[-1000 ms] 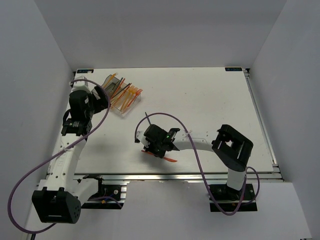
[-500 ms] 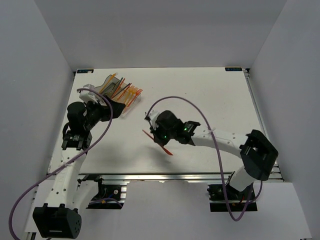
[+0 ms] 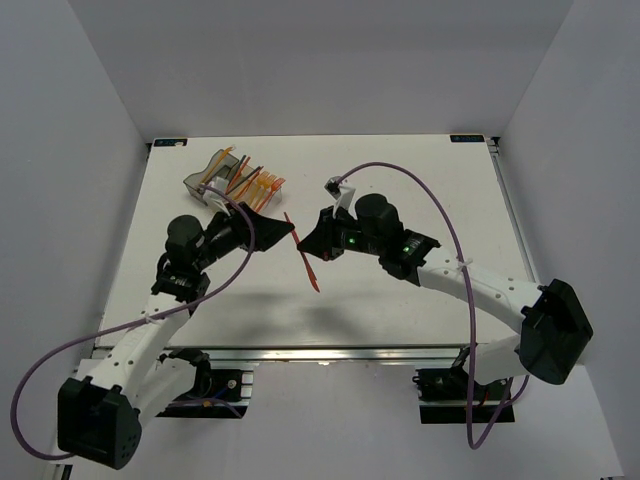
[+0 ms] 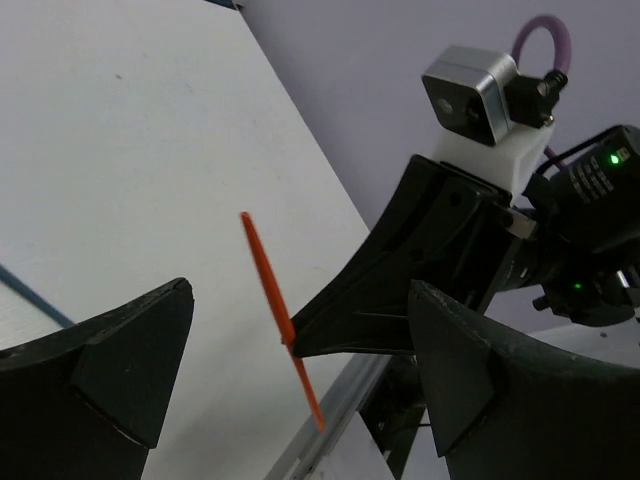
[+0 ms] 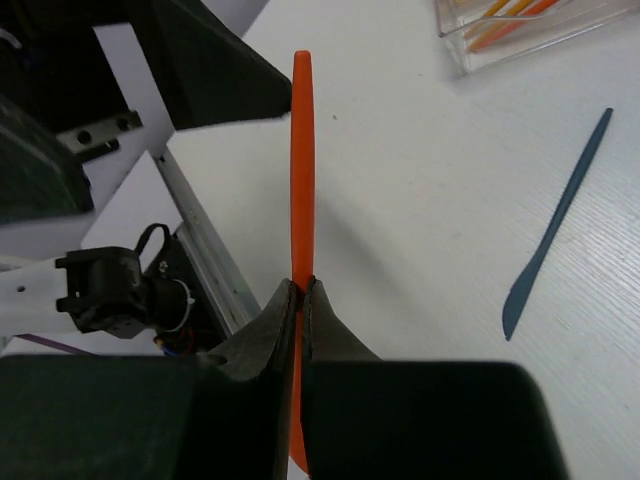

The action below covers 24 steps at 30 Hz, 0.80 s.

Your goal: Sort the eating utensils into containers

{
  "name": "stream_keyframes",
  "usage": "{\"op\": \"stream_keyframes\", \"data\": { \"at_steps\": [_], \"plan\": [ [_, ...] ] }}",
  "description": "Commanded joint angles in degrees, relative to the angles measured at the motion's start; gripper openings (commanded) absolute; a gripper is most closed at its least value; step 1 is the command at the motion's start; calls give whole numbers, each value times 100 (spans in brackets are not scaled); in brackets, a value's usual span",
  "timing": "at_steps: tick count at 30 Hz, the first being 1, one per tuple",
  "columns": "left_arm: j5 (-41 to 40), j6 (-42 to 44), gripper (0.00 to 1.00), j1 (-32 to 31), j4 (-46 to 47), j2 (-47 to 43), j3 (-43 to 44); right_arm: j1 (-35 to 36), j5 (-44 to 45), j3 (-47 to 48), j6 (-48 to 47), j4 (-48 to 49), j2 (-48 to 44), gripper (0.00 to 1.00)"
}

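Top external view: from bases at the near edge of the white table [image 3: 420, 190], both arms lean inward, so their wrists meet tip to tip near mid-table. The left arm rises from the near-left corner and bends right. The right arm sweeps from the near-right in a long, low arc towards the left.

The right gripper [image 3: 303, 243] is clenched on a slim orange plastic utensil [image 3: 303, 256], pinching it partway along the shaft. In the right wrist view the long end sticks out straight beyond the closed fingertips [image 5: 280, 300]. The utensil hangs tilted above the table, its type unclear.

The left gripper [image 3: 279, 231] is spread wide and holds nothing. In the left wrist view the orange utensil stands between its two fingers [image 4: 120, 350], touching neither.

A blue-grey plastic knife [image 5: 560, 225] lies flat on the table beyond. At the far left sits the joined row of three translucent wavy-edged plastic bins [image 3: 205, 168], with orange utensils inside.
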Motion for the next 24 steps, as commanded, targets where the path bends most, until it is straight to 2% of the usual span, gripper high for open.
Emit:
{"op": "stream_keyframes", "data": {
  "at_steps": [1,7,11,12,14,15,18,19,20,21,22,23,24],
  "plan": [
    [-123,-187,96,-375,632,173,65,21,-298,234,310,417,1,0],
    [-396,-99,86,-498,544,472,75,21,-333,76,320,593,-165,0],
    [-413,-205,75,-534,790,648,74,21,-491,23,285,698,-218,0],
    [-422,-240,66,-551,843,683,83,38,-570,14,293,733,-210,0],
    [-440,-284,55,-560,1027,745,127,56,-588,-21,276,813,-210,0],
    [-431,-380,39,-569,1115,815,136,65,-597,-56,293,848,-210,0],
    [-343,-512,22,-621,1406,912,197,65,-536,-126,319,962,-271,0],
    [-334,-513,2,-639,1441,990,223,65,-500,-152,311,971,-289,2],
    [-326,-495,0,-648,1406,1026,259,65,-448,-161,328,962,-350,16],
    [-352,-304,0,-648,1302,1061,416,30,-99,-170,328,771,-402,36],
    [-456,-41,0,-648,613,1114,600,-5,104,-231,354,638,-481,76],
    [-1154,423,0,-648,-72,1149,889,-75,298,-293,363,515,-691,86],
    [-1726,1455,0,-648,-714,1228,1657,-241,595,-380,381,323,-824,89]
  ]
}}
